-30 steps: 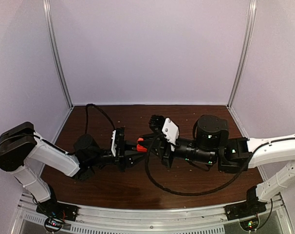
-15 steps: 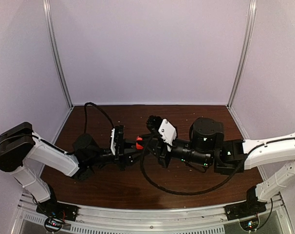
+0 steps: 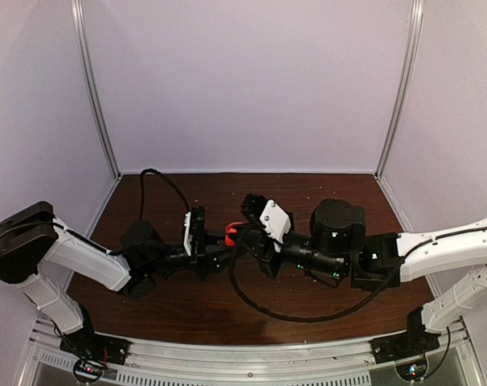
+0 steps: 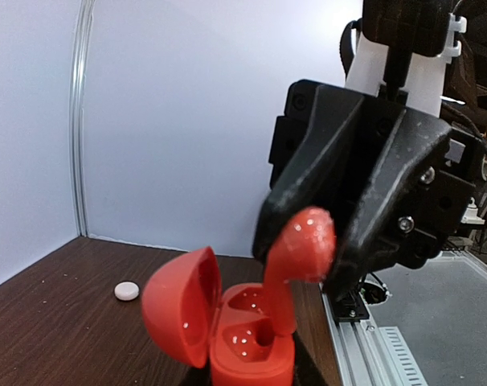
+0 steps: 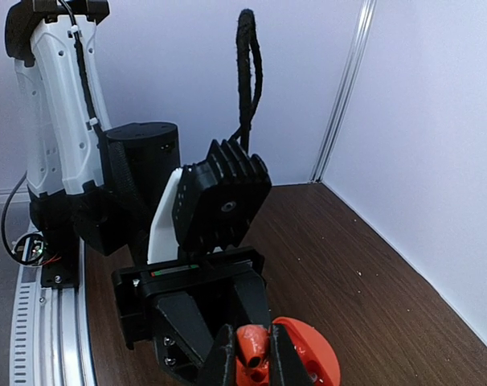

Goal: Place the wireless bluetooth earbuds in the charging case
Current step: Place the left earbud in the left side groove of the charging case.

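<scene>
We see one glossy red-orange earbud (image 4: 296, 253) pinched narrowly at its bulbous head by the right gripper (image 5: 251, 354). Its stem dips into one of two wells in the open charging case (image 4: 227, 354) (lid hinged back, smooth rounded plastic). The left gripper (image 3: 224, 251) clasps that case from below, above the middle of the desk (image 3: 187, 305). A small white pebble-like piece (image 4: 126, 291) lies toward the far edge.

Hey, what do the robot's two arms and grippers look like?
The left arm and right arm have white shells and black joints. The left gripper and right gripper are black with angular fingers and a white wrist plate. A black cable loops off each.
</scene>
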Motion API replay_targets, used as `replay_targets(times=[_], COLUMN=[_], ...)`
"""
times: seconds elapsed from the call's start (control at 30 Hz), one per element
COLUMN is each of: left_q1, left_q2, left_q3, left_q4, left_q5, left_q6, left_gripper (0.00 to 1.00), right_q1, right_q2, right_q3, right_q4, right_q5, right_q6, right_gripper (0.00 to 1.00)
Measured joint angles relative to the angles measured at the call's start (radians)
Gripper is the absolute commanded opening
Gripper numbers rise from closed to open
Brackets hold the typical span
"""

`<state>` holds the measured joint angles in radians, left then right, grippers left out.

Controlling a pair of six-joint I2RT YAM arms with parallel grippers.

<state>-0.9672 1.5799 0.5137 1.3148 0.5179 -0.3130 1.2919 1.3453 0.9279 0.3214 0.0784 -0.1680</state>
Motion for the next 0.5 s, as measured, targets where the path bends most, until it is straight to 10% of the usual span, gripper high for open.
replay_targets(times=[0.5], left_q1=[0.000], left_q2=[-0.012], left_q3=[0.001], left_q4=[-0.007], left_q5=[-0.003], left_q6=[0.001], left_gripper=[0.00], right_q1=[0.000], right_q2=[0.010], right_q3=[-0.004], right_q4=[0.018], right_q5=[0.028], right_q6=[0.014], right_gripper=[0.10])
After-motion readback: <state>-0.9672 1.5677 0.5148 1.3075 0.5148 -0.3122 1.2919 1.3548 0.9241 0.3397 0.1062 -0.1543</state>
